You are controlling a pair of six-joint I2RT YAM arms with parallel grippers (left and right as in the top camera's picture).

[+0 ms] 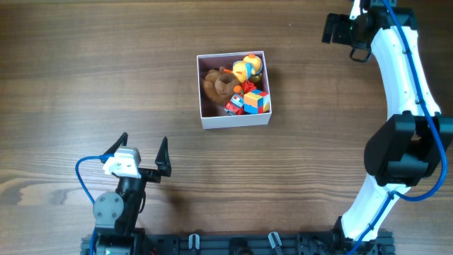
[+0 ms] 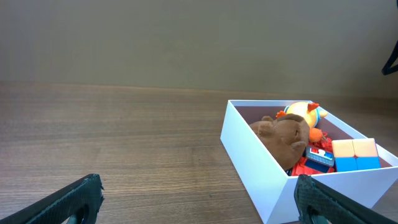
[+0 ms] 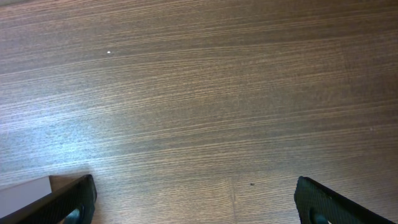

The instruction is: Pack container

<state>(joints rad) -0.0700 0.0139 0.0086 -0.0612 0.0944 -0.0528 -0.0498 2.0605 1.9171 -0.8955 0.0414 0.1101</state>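
Note:
The container (image 1: 236, 119), a square white box with a pinkish inside, sits on the table at mid-back. In it lie a brown plush (image 1: 219, 85), a yellow duck (image 1: 248, 68), a coloured cube (image 1: 257, 101) and a red-blue toy (image 1: 236, 105). My left gripper (image 1: 144, 142) is open and empty at the front left, well short of the box. In the left wrist view (image 2: 199, 202) the container (image 2: 249, 146) stands ahead to the right, its near corner by the right finger. My right gripper (image 1: 334, 28) is at the far right back, open and empty over bare wood (image 3: 199, 202).
The table is brown wood. The right arm's white links (image 1: 396, 106) run down the right side to its base at the front edge. A pale corner (image 3: 25, 190) shows at the bottom left of the right wrist view; I cannot tell what it is.

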